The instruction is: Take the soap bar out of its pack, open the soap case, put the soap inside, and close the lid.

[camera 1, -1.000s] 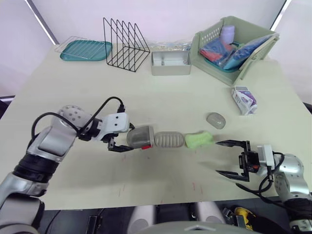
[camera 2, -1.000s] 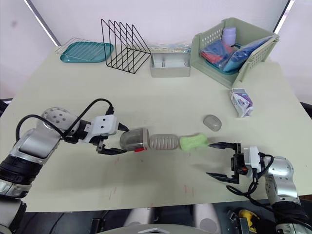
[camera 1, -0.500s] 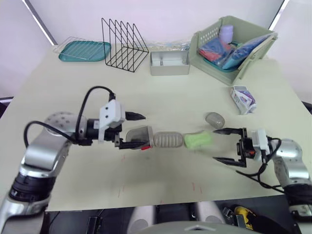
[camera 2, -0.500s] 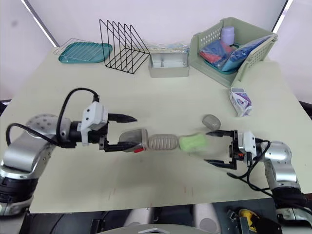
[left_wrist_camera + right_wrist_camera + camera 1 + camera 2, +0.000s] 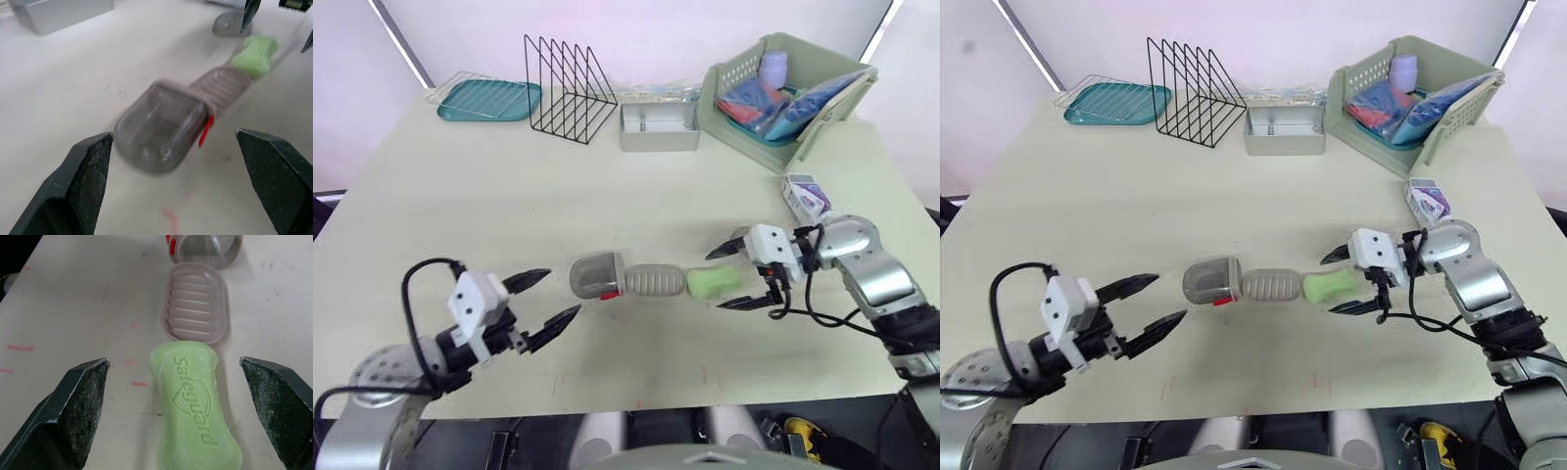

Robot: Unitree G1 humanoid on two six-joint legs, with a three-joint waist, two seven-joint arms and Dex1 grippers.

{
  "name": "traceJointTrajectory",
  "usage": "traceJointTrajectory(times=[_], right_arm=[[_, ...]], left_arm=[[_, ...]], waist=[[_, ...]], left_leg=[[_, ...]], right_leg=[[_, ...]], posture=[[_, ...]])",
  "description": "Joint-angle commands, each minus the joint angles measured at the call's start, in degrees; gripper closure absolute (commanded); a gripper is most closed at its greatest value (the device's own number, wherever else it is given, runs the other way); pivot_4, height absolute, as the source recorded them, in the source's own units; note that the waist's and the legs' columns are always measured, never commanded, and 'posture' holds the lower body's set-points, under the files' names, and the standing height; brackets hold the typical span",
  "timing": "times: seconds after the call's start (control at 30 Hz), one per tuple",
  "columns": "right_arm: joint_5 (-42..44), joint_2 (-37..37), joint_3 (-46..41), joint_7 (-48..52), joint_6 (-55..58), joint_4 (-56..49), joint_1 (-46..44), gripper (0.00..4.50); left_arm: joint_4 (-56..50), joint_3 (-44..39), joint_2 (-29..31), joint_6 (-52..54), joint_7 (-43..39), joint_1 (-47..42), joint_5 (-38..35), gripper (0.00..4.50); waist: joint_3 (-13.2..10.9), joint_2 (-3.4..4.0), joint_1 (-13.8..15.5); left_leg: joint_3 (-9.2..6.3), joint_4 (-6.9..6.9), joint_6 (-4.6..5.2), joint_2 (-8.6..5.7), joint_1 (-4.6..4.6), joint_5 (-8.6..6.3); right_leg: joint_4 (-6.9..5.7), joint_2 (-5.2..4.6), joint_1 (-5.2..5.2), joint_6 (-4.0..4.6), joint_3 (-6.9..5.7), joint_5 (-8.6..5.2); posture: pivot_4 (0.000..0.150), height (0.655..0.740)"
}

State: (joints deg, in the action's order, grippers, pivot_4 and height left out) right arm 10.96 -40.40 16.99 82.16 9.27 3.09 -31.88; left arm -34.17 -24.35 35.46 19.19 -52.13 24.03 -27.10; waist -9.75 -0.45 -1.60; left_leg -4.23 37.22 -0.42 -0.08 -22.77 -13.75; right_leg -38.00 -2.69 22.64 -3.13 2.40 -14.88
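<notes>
From the head views, the left end effector (image 5: 564, 291) has pulled back from the soap case toward the near-left part of the table (image 5: 460, 186). Half a second ago its fingers flanked the clear grey lid (image 5: 596, 276); now it hangs spread open, just short of the lid and not touching it. The right end effector (image 5: 713, 282) has come in from the near right and now stands wide open around the right end of the green soap (image 5: 724, 280), one finger on either side. The lid, the ribbed base (image 5: 655, 280) and the soap lie in the same row on the table as before, the case open, the soap outside it and just beside the base. The white and purple soap pack (image 5: 806, 196) lies well apart to the right. In the left wrist view, the two black fingers (image 5: 85, 186) are parted, with the lid lying beyond them and the base and the soap farther on. In the right wrist view, the fingers (image 5: 80, 406) stand far apart with the soap between them, untouched, its far end against the base.
</notes>
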Motion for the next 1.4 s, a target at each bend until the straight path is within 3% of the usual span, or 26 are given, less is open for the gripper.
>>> traceJointTrajectory(times=[0.03,0.3,0.67,0.7,0.77,0.87,0.9,1.2,1.4], right_arm=[[-1.67,0.23,0.93,0.02,0.31,0.81,-2.08,0.00],[-4.15,0.37,2.83,0.26,2.51,2.89,-4.10,0.00],[-6.16,0.61,3.25,-0.64,4.31,4.12,-3.75,0.00],[-6.07,0.60,3.24,-0.43,4.57,4.25,-3.64,0.52],[-5.54,0.73,2.94,-0.25,5.46,4.14,-3.33,1.10],[-5.76,0.72,3.10,-0.23,5.37,3.87,-2.97,2.76],[-5.85,0.77,3.21,-0.30,5.34,3.73,-2.87,2.91],[-4.01,0.17,2.58,2.55,3.71,1.64,-3.92,2.91],[0.99,3.72,1.59,0.05,16.92,-5.72,-8.77,2.91]], left_arm=[[1.31,-3.05,1.40,-4.52,-2.68,1.99,0.21,0.23],[3.46,-3.41,7.50,-8.66,-12.71,6.21,-1.06,0.23],[4.85,-1.88,9.71,-6.63,-13.08,2.38,-2.50,0.23],[4.77,-1.75,9.76,-6.47,-12.99,2.31,-2.42,0.00],[4.66,-1.58,9.80,-6.30,-12.85,2.24,-2.25,0.00],[4.47,-1.22,9.92,-6.00,-12.54,1.97,-2.12,0.00],[4.45,-1.12,9.95,-5.95,-12.46,1.90,-2.09,0.00],[4.83,-0.29,10.02,-5.87,-12.00,1.49,-1.79,0.00],[5.52,-0.69,9.89,-5.79,-11.88,1.14,-2.06,0.00]], waist=[[0.00,0.00,0.34],[0.00,-0.01,0.72],[0.00,0.00,0.61],[0.00,0.00,0.61],[0.00,0.00,0.61],[0.01,-0.02,0.62],[0.01,-0.03,0.61],[-0.01,-0.02,0.61],[-0.02,-0.01,0.17]], left_leg=[[0.02,0.00,0.00,0.00,0.00,0.00],[0.20,0.00,0.00,0.00,-0.01,0.00],[0.20,-0.01,0.00,0.03,-0.01,0.00],[0.20,-0.01,0.00,0.03,-0.01,0.00],[0.21,-0.01,0.00,0.03,-0.01,0.00],[0.20,-0.01,0.00,0.04,0.00,0.00],[0.20,-0.01,0.00,0.04,0.01,0.00],[0.20,-0.02,0.00,0.06,0.00,-0.01],[0.25,-0.05,0.00,0.13,0.00,-0.01]], right_leg=[[0.01,0.00,-0.01,0.00,-0.02,0.00],[0.05,-0.01,0.00,0.01,-0.01,-0.01],[0.04,0.01,0.01,0.00,-0.01,0.00],[0.04,0.01,0.01,0.01,-0.01,0.00],[0.04,0.01,0.01,0.01,-0.01,0.00],[0.04,0.02,0.01,0.01,-0.01,0.00],[0.04,0.02,0.00,0.01,-0.02,0.00],[0.05,0.03,0.01,0.01,-0.02,-0.01],[0.04,0.06,0.06,0.01,0.01,-0.01]], posture=[[0.150,0.7400],[0.150,0.7400],[0.150,0.7400],[0.150,0.7400],[0.150,0.7400],[0.150,0.7400],[0.150,0.7400],[0.150,0.7400],[0.150,0.7400]])
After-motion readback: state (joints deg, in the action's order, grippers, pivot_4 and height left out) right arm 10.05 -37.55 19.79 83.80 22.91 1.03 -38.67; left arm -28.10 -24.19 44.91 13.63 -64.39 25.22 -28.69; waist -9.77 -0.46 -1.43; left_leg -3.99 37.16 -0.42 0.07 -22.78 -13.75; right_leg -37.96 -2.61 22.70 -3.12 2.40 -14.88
